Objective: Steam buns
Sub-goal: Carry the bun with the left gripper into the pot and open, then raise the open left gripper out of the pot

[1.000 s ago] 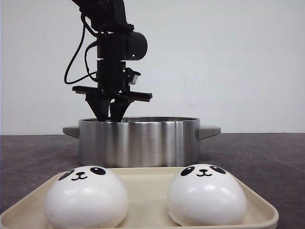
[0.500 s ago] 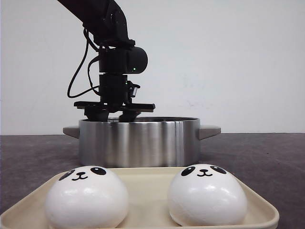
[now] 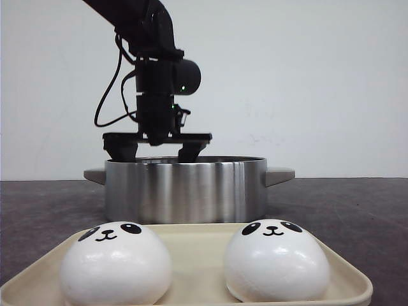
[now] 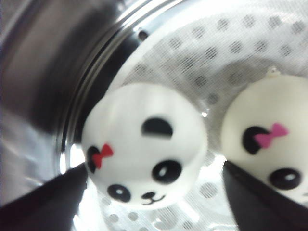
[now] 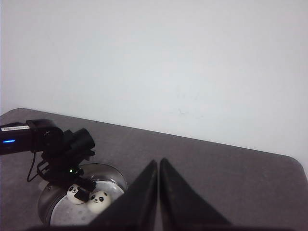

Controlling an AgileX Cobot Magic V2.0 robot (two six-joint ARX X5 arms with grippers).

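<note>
Two panda buns sit on a cream tray [image 3: 197,237] at the front, one on the left [image 3: 116,261] and one on the right [image 3: 276,260]. Two more lie on the perforated steamer plate inside the steel pot [image 3: 185,188]: one with a red bow [image 4: 144,144] and one with a pink bow [image 4: 269,144]. My left gripper [image 3: 156,155] is open at the pot's rim; its fingers stand on either side of the red-bow bun, the gripper [image 4: 153,173] not squeezing it. My right gripper [image 5: 158,163] is shut and empty, high above the table. From there both pot buns [image 5: 98,199] show.
The pot has side handles [image 3: 280,173] and stands behind the tray on a dark grey table [image 3: 357,217]. A plain white wall is behind. The left arm's cable [image 3: 105,95] hangs beside the wrist.
My left gripper has dropped lower into the pot mouth and its fingers have spread from nearly closed to wide open. The tray buns have not moved.
</note>
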